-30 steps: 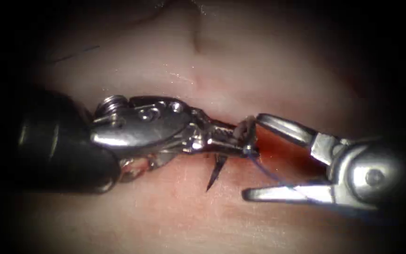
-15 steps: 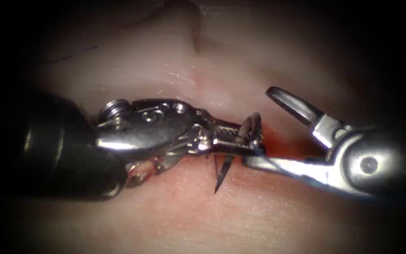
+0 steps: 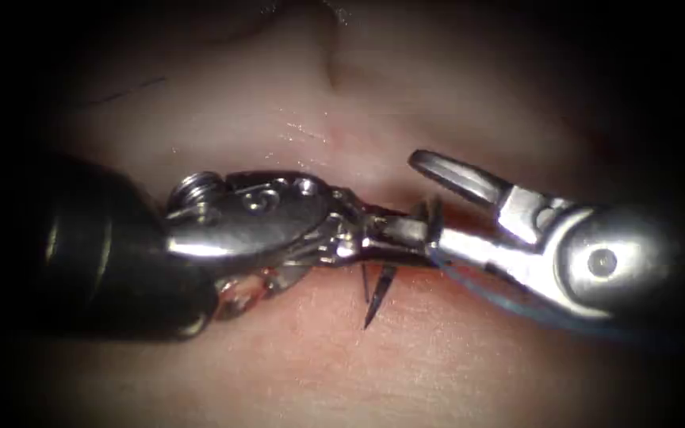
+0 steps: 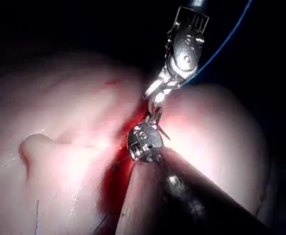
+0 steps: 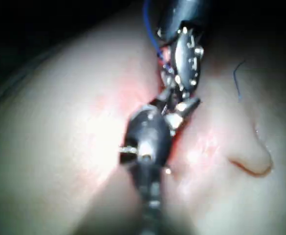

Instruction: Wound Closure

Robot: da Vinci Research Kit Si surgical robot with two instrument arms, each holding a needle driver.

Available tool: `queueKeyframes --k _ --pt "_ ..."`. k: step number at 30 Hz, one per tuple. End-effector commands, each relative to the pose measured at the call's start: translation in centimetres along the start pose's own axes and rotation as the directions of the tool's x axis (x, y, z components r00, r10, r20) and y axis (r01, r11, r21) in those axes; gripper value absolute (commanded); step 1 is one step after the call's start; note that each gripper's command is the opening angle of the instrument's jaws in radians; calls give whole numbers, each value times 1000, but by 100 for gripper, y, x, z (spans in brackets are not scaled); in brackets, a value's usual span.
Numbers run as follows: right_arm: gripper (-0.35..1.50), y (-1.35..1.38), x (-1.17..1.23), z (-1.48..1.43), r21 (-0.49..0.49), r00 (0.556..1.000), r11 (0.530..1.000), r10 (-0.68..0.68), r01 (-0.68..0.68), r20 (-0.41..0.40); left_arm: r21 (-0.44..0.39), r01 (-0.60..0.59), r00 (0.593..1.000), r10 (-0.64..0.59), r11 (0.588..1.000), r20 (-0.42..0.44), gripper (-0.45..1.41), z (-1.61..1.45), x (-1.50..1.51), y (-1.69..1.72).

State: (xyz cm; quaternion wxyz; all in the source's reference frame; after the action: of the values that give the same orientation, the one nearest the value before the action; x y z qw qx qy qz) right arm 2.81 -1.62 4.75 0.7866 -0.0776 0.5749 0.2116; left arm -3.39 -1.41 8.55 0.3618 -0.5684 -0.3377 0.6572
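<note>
My left tool (image 3: 410,234) comes in from the left, its jaws shut on the curved needle (image 3: 376,299) near mid-curve. The needle's dark point hangs free just over the tissue (image 3: 295,364), below the jaws. Its back end (image 3: 431,212) rises between the jaws of my right tool (image 3: 430,202), which stand apart, one above and one below it. Blue thread (image 3: 485,293) trails under the right tool. In the left wrist view the left tool (image 4: 152,120) meets the right tool (image 4: 155,93) over the red cut (image 4: 116,166). The right wrist view shows the right tool (image 5: 174,110) against the left tool (image 5: 184,63).
Red fluid (image 3: 469,226) wets the cut under the two tools. A dark cut end of thread (image 3: 124,91) lies on the tissue at the far left. Blue thread (image 4: 221,46) runs away past the right tool's shaft. A raised fold of tissue (image 3: 331,75) sits behind.
My right tool has moved left to the left jaws, and its wide jaws have narrowed around the needle's back end. The left tool keeps its hold and has shifted slightly right.
</note>
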Motion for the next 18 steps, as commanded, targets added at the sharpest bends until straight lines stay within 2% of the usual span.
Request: queueKeyframes --k 1,6,10,13,15,17,18 --pt "-35 -8 -7 6 7 1000 1000 -8 8 10 -4 3 1000 -3 1000 2 -33 6 -7 -1" --pt "-35 -11 -18 5 32 998 998 -56 55 26 -5 5 1000 -5 1000 2 -33 6 -7 2" --pt "-35 -8 -16 -1 41 998 998 -53 52 26 -7 5 1000 -5 1000 3 -33 6 -6 3" --pt "-35 -5 -13 -7 48 998 997 -61 61 17 -7 7 1000 -7 1000 2 -25 6 -5 4" --pt "-35 -1 -13 -11 59 997 995 -83 83 7 -6 10 1000 -10 1000 0 22 8 0 3" --pt "-35 3 -14 -15 79 995 992 -100 100 1 -6 67 998 -67 998 -2 64 9 4 4" --pt "-35 6 -16 -18 89 993 989 -118 118 -3 -7 128 992 -128 992 -4 74 9 7 5"
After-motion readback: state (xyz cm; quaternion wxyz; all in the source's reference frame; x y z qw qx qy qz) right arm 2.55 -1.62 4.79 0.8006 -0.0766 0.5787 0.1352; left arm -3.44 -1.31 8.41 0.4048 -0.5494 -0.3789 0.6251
